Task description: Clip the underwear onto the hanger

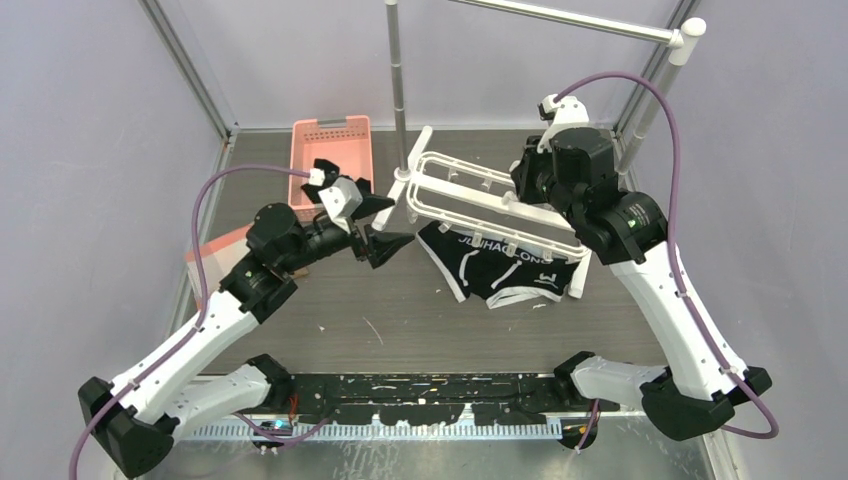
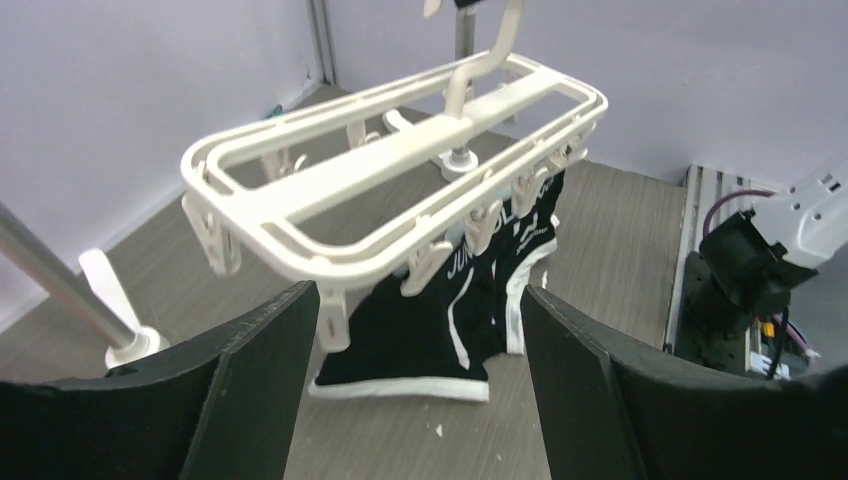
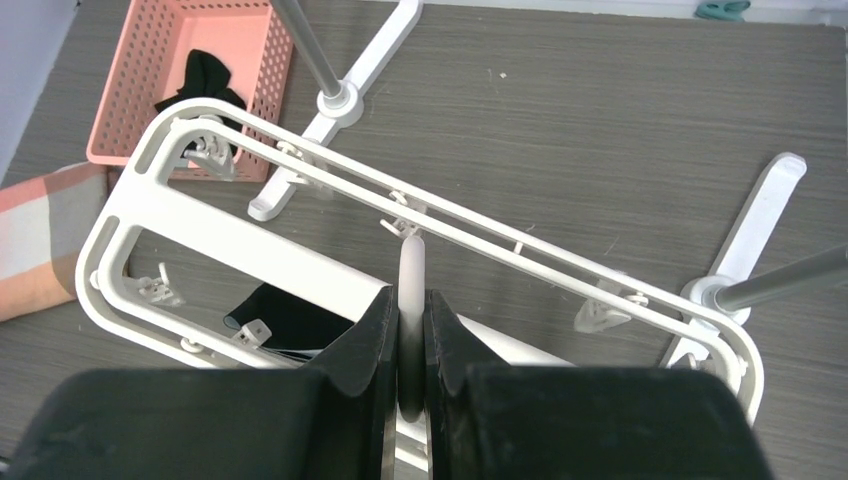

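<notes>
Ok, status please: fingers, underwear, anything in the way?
Left fingers open, empty. Right fingers shut on hanger hook. Underwear hanging from hanger clips. Stand pole close behind hanger.

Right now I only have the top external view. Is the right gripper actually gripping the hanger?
Observer: Yes. The right wrist view shows the right gripper shut on the hook of the hanger.
Operator: Is the underwear clipped?
Observer: In the left wrist view, several clips along one long side pinch the underwear at its waistband.
Operator: Anything in the pink basket?
Observer: Yes. The right wrist view shows a black garment lying inside the pink basket.
</notes>
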You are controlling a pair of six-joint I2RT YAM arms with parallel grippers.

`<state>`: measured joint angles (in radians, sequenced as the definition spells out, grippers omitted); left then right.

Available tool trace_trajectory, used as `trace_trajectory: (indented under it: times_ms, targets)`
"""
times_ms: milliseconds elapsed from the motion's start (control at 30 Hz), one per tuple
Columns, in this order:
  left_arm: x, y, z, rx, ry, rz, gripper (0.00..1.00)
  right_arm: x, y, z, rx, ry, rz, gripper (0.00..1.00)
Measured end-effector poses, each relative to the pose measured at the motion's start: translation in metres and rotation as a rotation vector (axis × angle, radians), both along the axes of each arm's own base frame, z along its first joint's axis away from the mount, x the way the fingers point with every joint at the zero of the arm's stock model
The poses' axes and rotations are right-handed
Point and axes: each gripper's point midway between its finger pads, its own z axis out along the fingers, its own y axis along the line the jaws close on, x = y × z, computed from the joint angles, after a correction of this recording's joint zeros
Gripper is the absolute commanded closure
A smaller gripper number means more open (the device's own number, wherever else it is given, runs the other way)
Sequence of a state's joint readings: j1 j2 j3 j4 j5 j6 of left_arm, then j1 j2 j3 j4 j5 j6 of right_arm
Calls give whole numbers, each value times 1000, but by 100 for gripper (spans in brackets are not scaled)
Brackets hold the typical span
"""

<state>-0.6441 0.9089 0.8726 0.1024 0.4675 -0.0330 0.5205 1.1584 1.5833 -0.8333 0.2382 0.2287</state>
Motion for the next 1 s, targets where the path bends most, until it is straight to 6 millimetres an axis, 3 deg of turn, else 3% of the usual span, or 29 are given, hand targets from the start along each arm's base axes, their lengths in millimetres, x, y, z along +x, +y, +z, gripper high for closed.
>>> trace_trajectory:
  times_ms: [100, 267, 533, 667, 767, 1000]
  targets:
    - [2, -18, 8, -5, -41, 10, 24, 0, -3, -1, 19, 10, -35, 99]
    - [-7, -64, 16, 7, -125, 10, 24, 3, -6, 0, 77, 16, -102, 99]
    - [7, -114, -4, 90, -217, 122, 22, 8, -4, -6, 99, 40, -133, 99]
    - [11, -112, 1, 119, -224, 144, 18, 7, 4, -11, 42, 48, -48, 99]
    - [1, -104, 12, 121, -248, 115, 18, 3, 9, -12, 1, 38, 29, 99]
    - [-22, -68, 28, 139, -224, 93, 16, -19, 21, -20, -97, 11, 257, 98]
